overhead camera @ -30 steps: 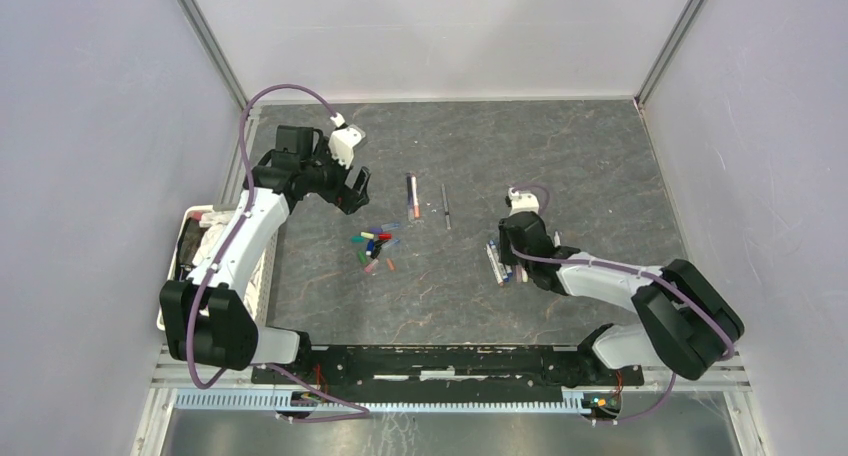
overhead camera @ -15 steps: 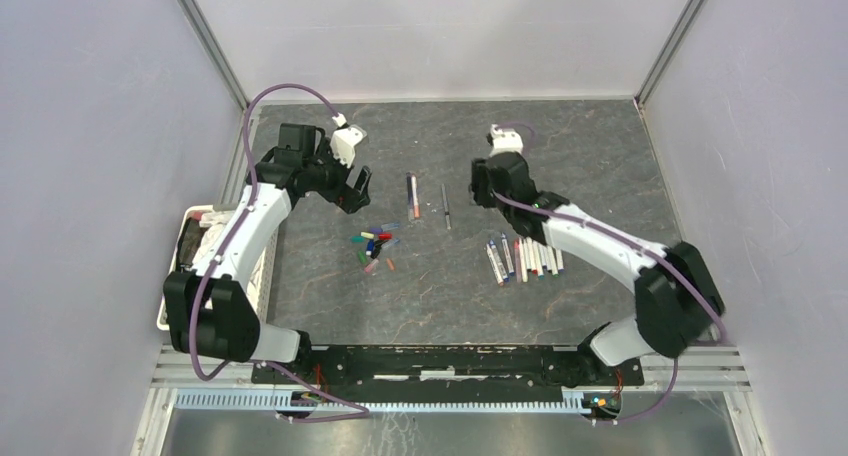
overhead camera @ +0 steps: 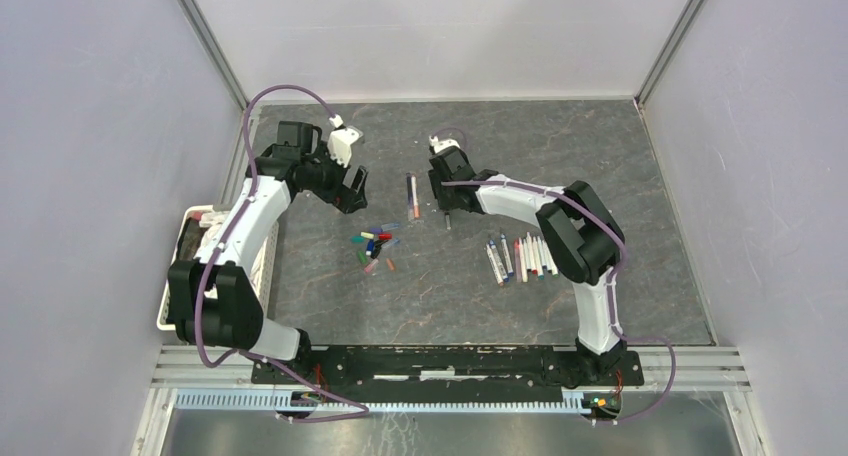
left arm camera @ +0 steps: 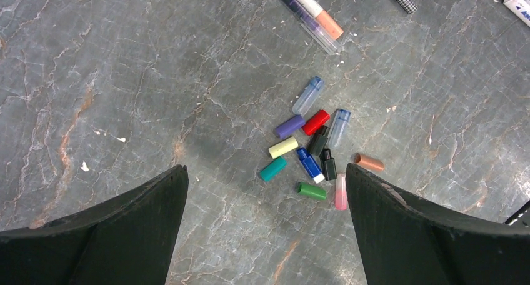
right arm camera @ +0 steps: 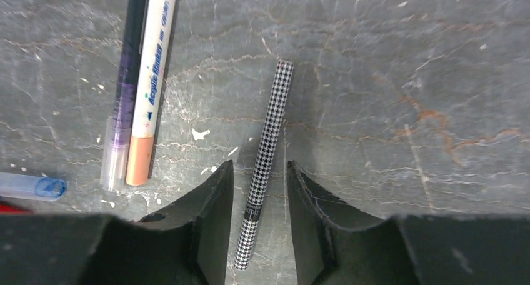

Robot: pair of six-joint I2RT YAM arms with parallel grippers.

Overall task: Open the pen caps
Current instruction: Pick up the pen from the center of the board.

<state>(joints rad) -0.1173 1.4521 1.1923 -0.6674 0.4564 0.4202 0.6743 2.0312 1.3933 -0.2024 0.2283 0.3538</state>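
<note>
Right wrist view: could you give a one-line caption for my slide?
Open right claw straddling a checkered pen, not yet gripping it.

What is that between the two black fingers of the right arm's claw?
A thin black-and-white checkered pen lies on the table between the open fingers of the right gripper, with a gap on each side. The right wrist view shows it best.

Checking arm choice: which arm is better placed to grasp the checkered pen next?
Right. The right gripper straddles the checkered pen, one finger on each side; the left gripper hangs open over the loose caps.
</note>
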